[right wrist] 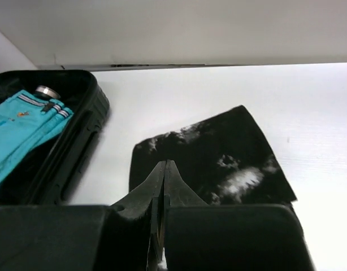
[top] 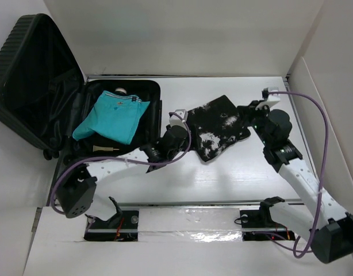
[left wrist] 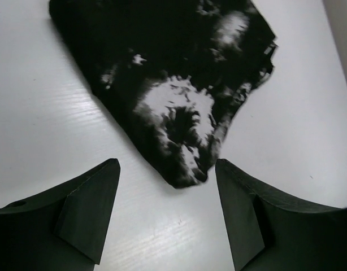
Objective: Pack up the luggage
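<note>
Hovering wide at the nine o'clock side of a black patterned cloth (top: 219,126) mid-worktop, left gripper (left wrist: 167,166); right gripper (right wrist: 164,166) shut at its three o'clock edge. Luggage (top: 33,75) open at ten o'clock. Next, probably: pinch cloth, carry over.

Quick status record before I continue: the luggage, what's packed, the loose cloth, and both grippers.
luggage: open at the far left of the table, lid leaning back
packed: folded teal garment, with a small round metal-topped item behind it
loose: black-and-white cloth lying on the table, right of the luggage
left gripper: open, over a corner of the cloth, holding nothing
right gripper: shut at the cloth's edge; unclear whether it pinches fabric
</note>
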### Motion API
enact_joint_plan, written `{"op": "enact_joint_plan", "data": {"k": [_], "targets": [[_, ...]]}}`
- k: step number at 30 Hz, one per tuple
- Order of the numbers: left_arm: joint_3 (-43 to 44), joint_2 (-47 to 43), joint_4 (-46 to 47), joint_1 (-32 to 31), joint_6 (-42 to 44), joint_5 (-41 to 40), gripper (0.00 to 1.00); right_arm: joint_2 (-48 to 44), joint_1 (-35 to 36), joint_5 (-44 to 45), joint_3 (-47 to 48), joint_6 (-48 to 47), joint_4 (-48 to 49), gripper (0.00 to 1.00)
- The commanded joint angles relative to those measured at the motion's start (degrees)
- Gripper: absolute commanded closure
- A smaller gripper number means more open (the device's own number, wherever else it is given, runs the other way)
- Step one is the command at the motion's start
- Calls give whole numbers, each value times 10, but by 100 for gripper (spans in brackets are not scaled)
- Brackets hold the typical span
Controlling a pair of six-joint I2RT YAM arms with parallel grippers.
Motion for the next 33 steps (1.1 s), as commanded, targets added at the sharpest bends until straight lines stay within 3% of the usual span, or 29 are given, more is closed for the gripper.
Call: {"op": "enact_joint_plan", "data": {"k": [1, 4, 5, 7, 12, 28, 33], "targets": [[32, 36, 34, 19, -22, -32, 34, -52, -18, 6, -34, -38, -56, 99], [63, 93, 17, 19, -44, -31, 25, -87, -36, -36, -55, -41, -45, 85], [68, 105, 16, 19, -55, -28, 25, -108, -41, -61, -62, -39, -35, 61], [83, 142, 14, 24, -64, -31, 24, -127, -41, -70, -79, -34, -16, 28], [121, 215, -8, 37, -88, -39, 23, -162, -41, -72, -93, -25, -18, 1], [198, 341, -27, 61, -148, -59, 23, -175, -47, -133, -126, -12, 23, 5], [211, 370, -22, 66, -160, -62, 29, -173, -41, -136, -127, -12, 24, 5]]}}
